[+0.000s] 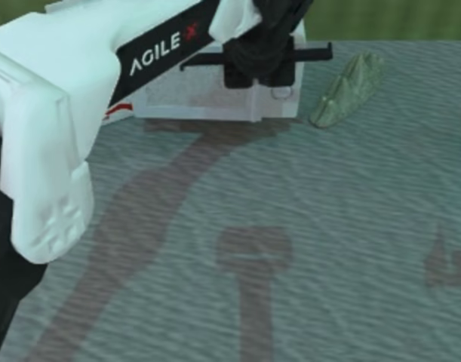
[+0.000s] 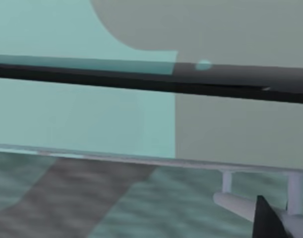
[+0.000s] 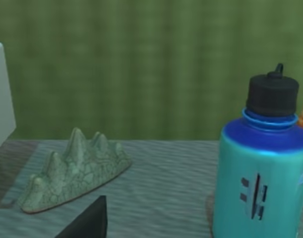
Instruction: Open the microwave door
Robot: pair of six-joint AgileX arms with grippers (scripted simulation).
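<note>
Top view: left arm (image 1: 56,113) reaches across the far left of the bench (image 1: 328,249); left claw (image 1: 259,56) sits at the microwave door (image 1: 200,94), over its right end where a handle ring (image 1: 282,93) shows. Whether the claw is clenched or released, cannot tell. Green ridged ceramic piece (image 1: 349,89) lies just right of the microwave.

Left wrist view: door panel (image 2: 82,119) close up, a white bar handle (image 2: 235,204) low beside a dark fingertip (image 2: 270,220).

Right wrist view: ceramic piece (image 3: 74,168) on the bench, blue bottle (image 3: 263,173) upright with black cap (image 3: 272,94) on, contents hidden. Right claw: one dark fingertip (image 3: 89,223) visible, state not discernible.
</note>
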